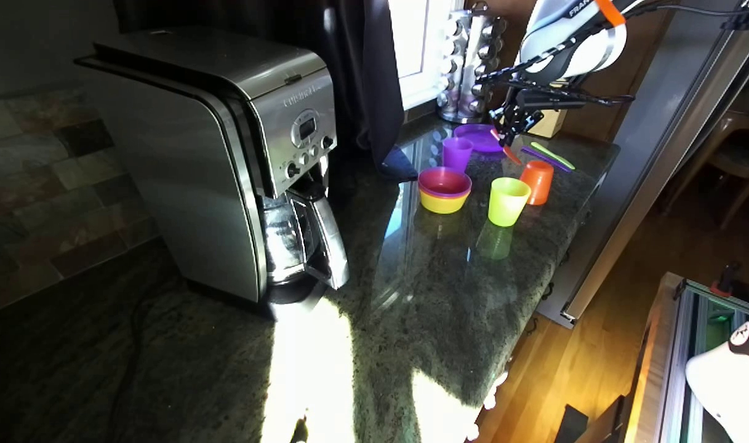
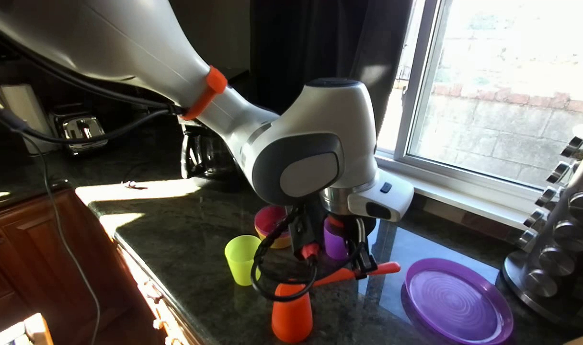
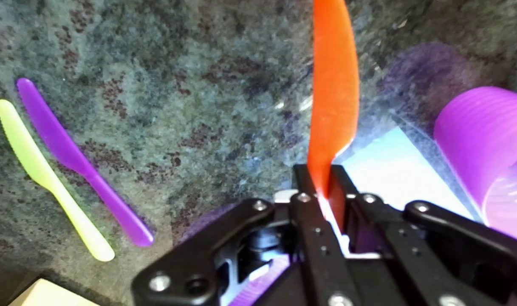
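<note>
An orange plastic knife (image 3: 334,76) is pinched by its handle in my gripper (image 3: 322,180), and its blade points away from the fingers in the wrist view. In an exterior view the same knife (image 2: 337,277) appears raised over the dark counter, near an upturned orange cup (image 2: 291,316), with the gripper (image 2: 365,266) around it. A purple knife (image 3: 86,168) and a green knife (image 3: 46,178) lie side by side on the counter. To the right in the wrist view is a purple cup (image 3: 466,140). A purple plate (image 2: 456,302) lies close by.
Stacked bowls (image 1: 444,202) and a green cup (image 1: 508,202) stand on the counter. A coffee maker (image 1: 214,160) is farther along it. Beside the window are a spice rack (image 2: 566,239) and a dark curtain (image 1: 380,80). A pale box (image 1: 548,124) sits behind the gripper.
</note>
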`<state>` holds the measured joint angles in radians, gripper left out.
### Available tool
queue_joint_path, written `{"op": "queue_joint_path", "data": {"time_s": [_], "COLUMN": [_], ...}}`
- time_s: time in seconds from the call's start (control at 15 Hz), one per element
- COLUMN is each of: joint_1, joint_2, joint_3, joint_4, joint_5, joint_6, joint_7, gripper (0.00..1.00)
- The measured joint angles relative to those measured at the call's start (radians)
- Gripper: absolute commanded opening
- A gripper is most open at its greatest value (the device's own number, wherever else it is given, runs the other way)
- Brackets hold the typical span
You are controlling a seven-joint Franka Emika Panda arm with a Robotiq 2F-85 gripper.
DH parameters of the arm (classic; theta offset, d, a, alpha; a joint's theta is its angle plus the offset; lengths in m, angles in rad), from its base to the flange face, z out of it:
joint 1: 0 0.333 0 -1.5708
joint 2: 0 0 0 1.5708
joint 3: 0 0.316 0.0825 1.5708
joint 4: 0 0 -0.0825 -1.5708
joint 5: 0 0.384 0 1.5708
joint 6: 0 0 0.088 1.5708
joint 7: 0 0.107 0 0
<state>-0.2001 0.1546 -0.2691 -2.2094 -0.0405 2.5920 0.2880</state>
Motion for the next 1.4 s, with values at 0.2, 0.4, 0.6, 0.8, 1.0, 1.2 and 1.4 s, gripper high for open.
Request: {"op": "queue_joint_path", "data": {"time_s": [0.2,0.4,0.6,0.8,1.0,1.2,1.4], "joint_1": [-0.01,-0.019,-0.023,-0.026,-0.033,-0.043,-0.049], "joint_2": [-0.05,-0.117,-0.189,-0.258,-0.314,-0.353,-0.375], "joint_3": [-0.003,-0.004,-0.004,0.003,0.019,0.043,0.067], "joint_4": [-0.007,-0.032,-0.075,-0.139,-0.209,-0.274,-0.316], "joint_5": [0.012,0.012,0.006,-0.013,-0.044,-0.069,-0.069], "joint_6": [-0.033,-0.098,-0.155,-0.165,-0.165,-0.166,-0.166], "joint_7": [0.0,0.0,0.002,0.01,0.026,0.056,0.077], "gripper": [0.04,0.04,0.04,0.04,0.04,0.04,0.04]}}
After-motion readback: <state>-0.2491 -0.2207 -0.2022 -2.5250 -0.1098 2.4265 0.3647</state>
